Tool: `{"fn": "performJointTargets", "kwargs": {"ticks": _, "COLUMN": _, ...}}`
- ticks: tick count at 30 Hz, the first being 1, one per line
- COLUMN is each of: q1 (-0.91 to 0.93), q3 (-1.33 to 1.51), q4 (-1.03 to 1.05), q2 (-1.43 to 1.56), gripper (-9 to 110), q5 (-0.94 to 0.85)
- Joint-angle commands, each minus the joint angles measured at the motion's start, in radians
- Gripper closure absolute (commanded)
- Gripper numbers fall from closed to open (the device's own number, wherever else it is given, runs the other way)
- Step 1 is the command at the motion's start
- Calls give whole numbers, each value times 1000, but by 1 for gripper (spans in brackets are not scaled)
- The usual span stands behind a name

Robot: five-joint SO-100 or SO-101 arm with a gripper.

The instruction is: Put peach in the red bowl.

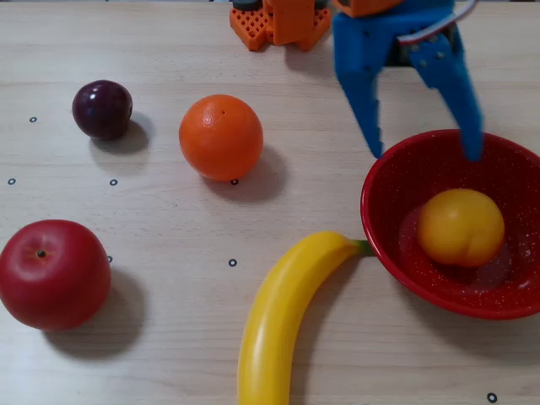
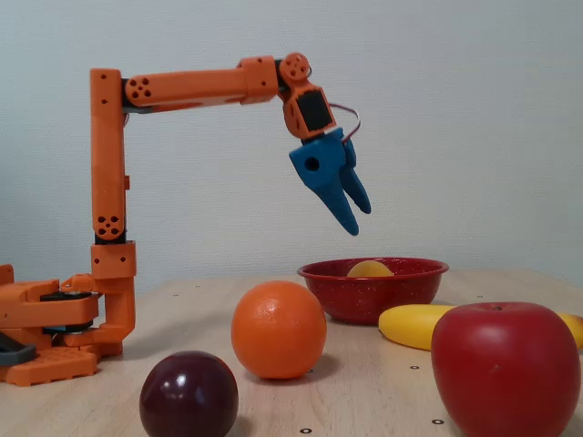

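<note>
Peach (image 1: pixel 461 227) sits inside red bowl (image 1: pixel 396 245); fingers (image 1: pixel 368 110) hang apart above, empty.

The desk (image 1: pixel 169 51) is pale wood-grain laminate, clean, marked with small black ring dots spread across its surface in both fixed views. Behind it stands a plain, unmarked wall (image 2: pixel 474 109) of light grey-blue. Lighting is even and diffuse, throwing soft shadows on the desk surface toward the right.
</note>
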Motion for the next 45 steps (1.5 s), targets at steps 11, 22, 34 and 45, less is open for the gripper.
{"fn": "performJointTargets", "kwargs": {"ticks": 11, "q1": 166, "q3": 25, "q4": 74, "q2": 299, "gripper": 101, "q5": 166}}
{"fn": "performJointTargets", "kwargs": {"ticks": 22, "q1": 301, "q3": 55, "q4": 230, "q2": 489, "gripper": 102, "q5": 328}}
{"fn": "performJointTargets", "kwargs": {"ticks": 34, "q1": 364, "q3": 380, "q4": 236, "q2": 942, "gripper": 102, "q5": 354}}
{"fn": "performJointTargets", "kwargs": {"ticks": 45, "q1": 305, "q3": 752, "q4": 250, "q2": 1365, "gripper": 102, "q5": 390}}
